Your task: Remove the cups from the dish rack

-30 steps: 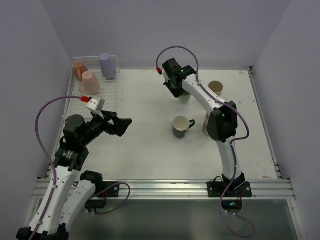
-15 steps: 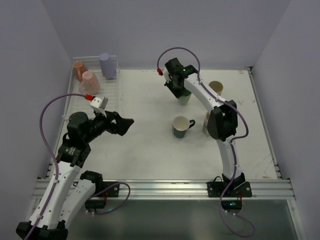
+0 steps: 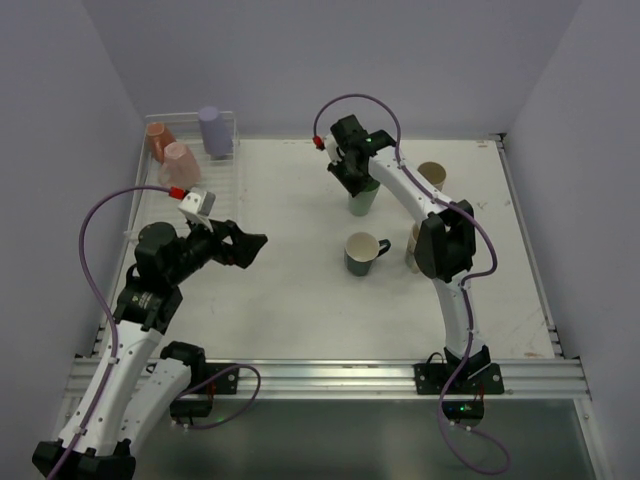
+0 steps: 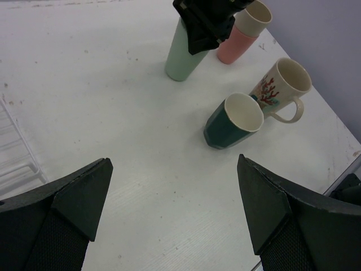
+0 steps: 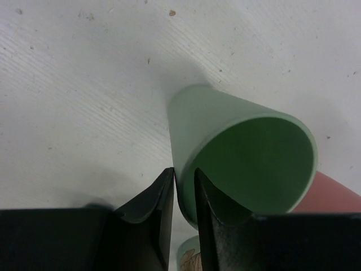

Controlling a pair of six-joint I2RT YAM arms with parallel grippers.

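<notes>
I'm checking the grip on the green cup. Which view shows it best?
The right wrist view: the green cup appears close, its rim loose between the fingers of the right gripper, one inside, one outside. The left wrist view shows only its side below the gripper; the top external view, only its lower part.

A robotics lab test cell: plain lilac walls enclose a white table, whose near edge carries an aluminium rail with 2 bolted, cabled robot arms.
</notes>
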